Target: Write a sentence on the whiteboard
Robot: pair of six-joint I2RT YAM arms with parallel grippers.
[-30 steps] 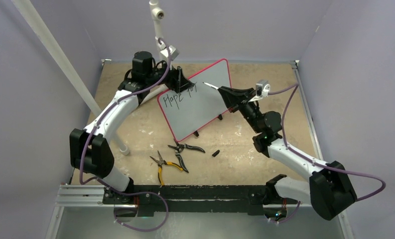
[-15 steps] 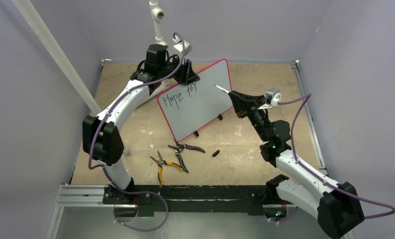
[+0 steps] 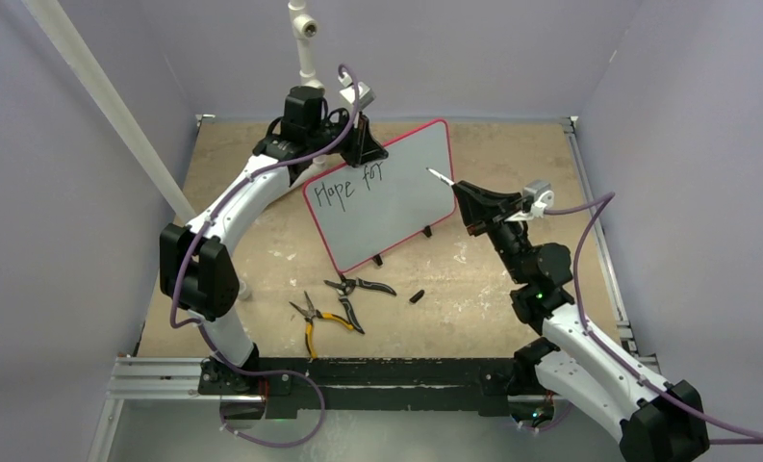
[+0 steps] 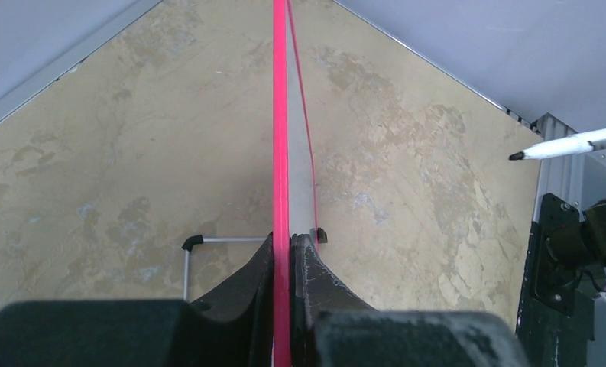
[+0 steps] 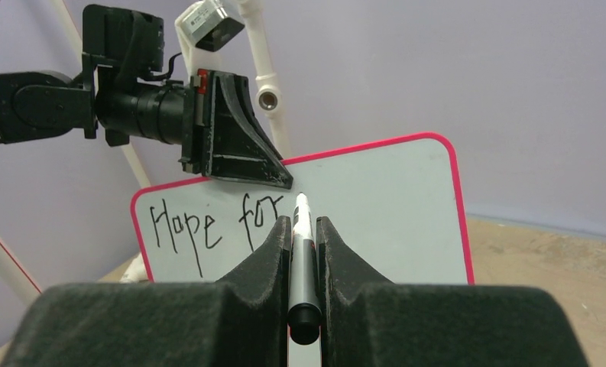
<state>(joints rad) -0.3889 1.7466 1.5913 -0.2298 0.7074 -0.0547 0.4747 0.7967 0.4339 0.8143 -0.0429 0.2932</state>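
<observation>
The whiteboard (image 3: 396,217) stands tilted on its little feet toward the far side of the table (image 3: 512,144); the left gripper (image 4: 282,241) has its jaws pinched on the board's top rim, steadying it; the right gripper (image 5: 303,229) has its jaws pressed around a marker (image 5: 300,245), tip pointing at the board but hanging apart from the face, off to the right of the writing.

The sentence (image 3: 347,184) is only begun: "Hope for" sits along the top row, so I'd say the writing step is partway through, in a pause between words. The next move, to my eye, calls for bringing the tip onto the bare surface just right of "for", lightly enough not to push the board over.

About half of that row looks free before the red right rim; the lower half is all bare. The left fingers sit just above "for", so the pen should keep below them. Pliers (image 3: 324,316) and a cap (image 3: 417,295) lie on the table in front, well apart from the pen.
</observation>
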